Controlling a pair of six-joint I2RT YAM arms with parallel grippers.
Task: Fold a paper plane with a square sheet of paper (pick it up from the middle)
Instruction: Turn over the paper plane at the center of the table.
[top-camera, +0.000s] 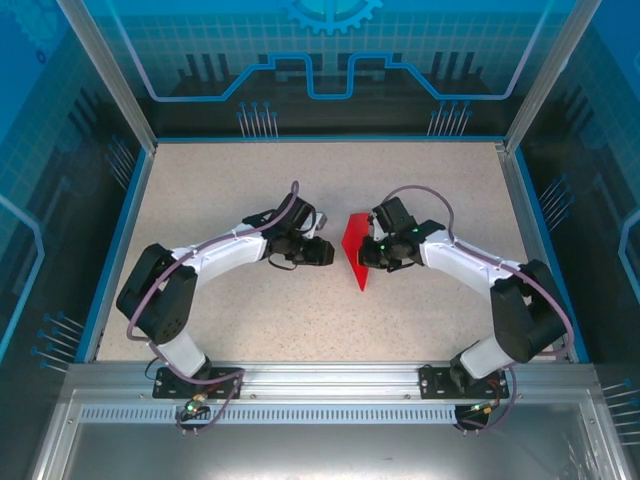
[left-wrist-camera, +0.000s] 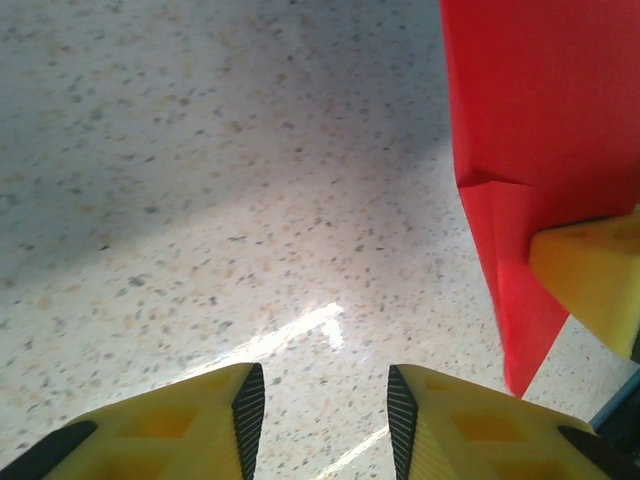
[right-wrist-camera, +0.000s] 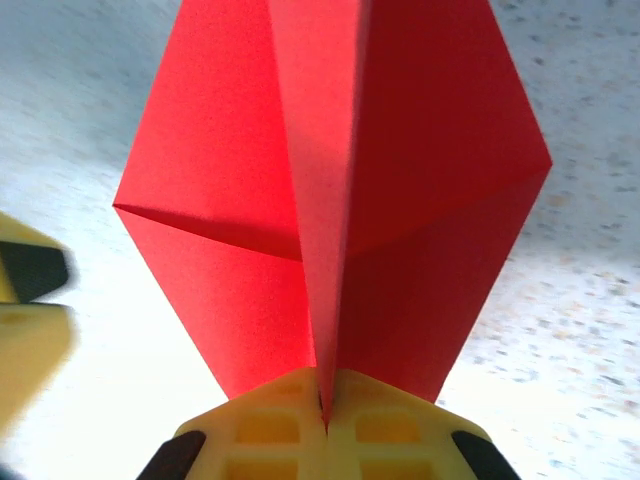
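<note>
The right fingers (right-wrist-camera: 265, 432) are clamped together on the centre ridge of the folded red paper (right-wrist-camera: 220, 200), which stands on edge over the tabletop (top-camera: 250, 320), mid-frame in the top view. The left fingers (left-wrist-camera: 170, 435) are apart and empty, with the paper at the upper right of their view. For a clean crease, I judge the left should pinch a loose flap close to the ridge.

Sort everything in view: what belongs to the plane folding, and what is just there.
Belongs to the job:
- folded red paper, pinched in the shut right claw
- left claw, open beside the paper

Just there:
- speckled table
- blue printed walls
</note>
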